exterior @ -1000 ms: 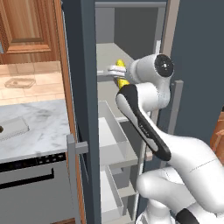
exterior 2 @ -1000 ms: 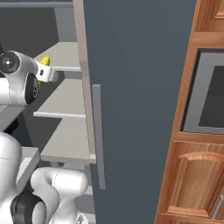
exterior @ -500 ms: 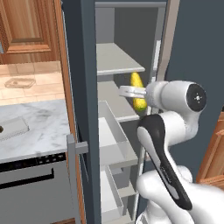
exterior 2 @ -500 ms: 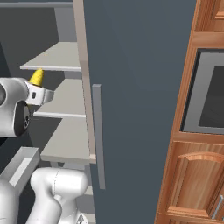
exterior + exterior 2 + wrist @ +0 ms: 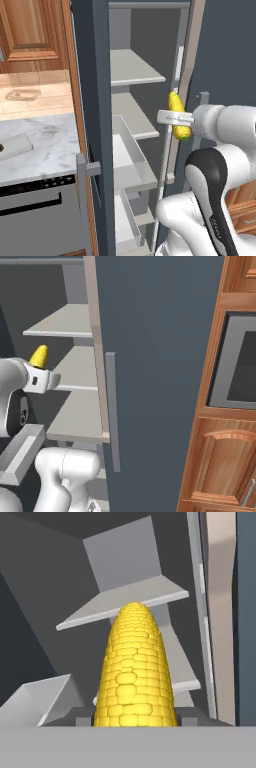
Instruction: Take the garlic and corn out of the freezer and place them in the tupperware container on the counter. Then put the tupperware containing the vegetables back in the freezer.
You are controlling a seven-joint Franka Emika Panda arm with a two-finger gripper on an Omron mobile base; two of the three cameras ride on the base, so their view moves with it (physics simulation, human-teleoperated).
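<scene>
Your gripper (image 5: 176,118) is clamped on the corn (image 5: 178,115) — cob upright between the jaws, tip pointing up, in front of the open freezer (image 5: 131,125). From the hand view, the corn (image 5: 134,669) rises from between the fingertips toward the shelves.

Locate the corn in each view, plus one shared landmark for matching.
Left base view: corn right of centre, held in the end effector before the open freezer.
Right base view: left edge, mid-height.
Hand view: centre, lower half.
Shared landmark: the pale grey freezer shelves.
</scene>
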